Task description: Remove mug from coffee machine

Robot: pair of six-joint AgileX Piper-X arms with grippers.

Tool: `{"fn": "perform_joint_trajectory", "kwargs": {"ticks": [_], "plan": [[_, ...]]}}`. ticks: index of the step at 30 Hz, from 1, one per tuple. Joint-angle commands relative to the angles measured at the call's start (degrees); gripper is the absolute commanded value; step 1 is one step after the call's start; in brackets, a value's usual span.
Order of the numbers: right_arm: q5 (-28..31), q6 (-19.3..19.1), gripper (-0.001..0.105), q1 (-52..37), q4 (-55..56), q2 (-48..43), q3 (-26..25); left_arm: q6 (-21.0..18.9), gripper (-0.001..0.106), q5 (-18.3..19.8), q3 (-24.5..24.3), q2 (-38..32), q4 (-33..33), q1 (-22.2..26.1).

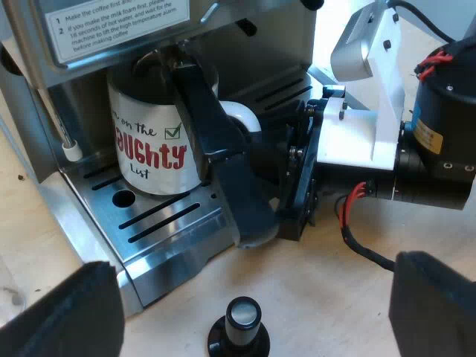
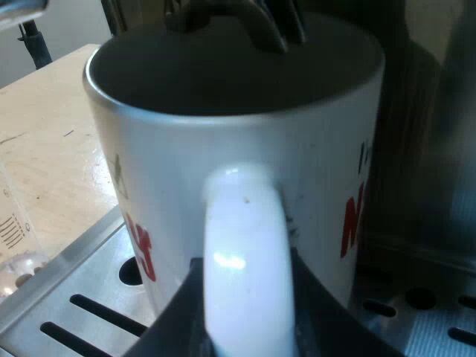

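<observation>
Standing upright on the espresso machine's [image 1: 89,104] drip tray [image 1: 171,216] beneath the spouts [image 2: 260,26], the mug [image 1: 152,149] is being clamped at its white handle [image 2: 242,223] by my right gripper [image 2: 244,268]. My left gripper [image 1: 249,294] is hovering over the table [image 1: 335,297] near a black-knobbed tamper [image 1: 239,327], its fingers [image 1: 67,312] spread wide and holding nothing.

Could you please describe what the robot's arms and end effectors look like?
The left end effector has two blocky black fingers. The right end effector, at the mug, has long, flat black fingers on a black base, fixed to a white angular bracket. Behind the bracket is a black cylindrical arm segment bearing a small yellow label.
</observation>
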Motion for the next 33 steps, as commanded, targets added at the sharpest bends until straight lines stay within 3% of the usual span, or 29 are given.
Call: {"fn": "perform_joint_trajectory", "kwargs": {"ticks": [1, 14, 26, 33], "plan": [[-1.25, 0.41, 0.001, 0.01, -0.34, -0.21, -0.28, 0.29, 0.083, 0.11, -0.39, -0.16, -0.53, -0.37], [-1.23, 0.41, 0.001, 0.36, 0.72, -2.25, 0.1, 0.29, 0.083, 0.11, -0.39, -0.16, -0.53, -0.37], [-1.23, -0.03, 0.001, 0.36, 12.65, -7.06, 0.1, 0.29, 0.083, 0.11, -0.39, -0.16, -0.53, -0.37], [-0.48, -0.03, 0.001, 0.36, 12.64, -10.18, 3.36, 0.29, 0.083, 0.11, -0.39, -0.16, -0.53, -0.37]]}}
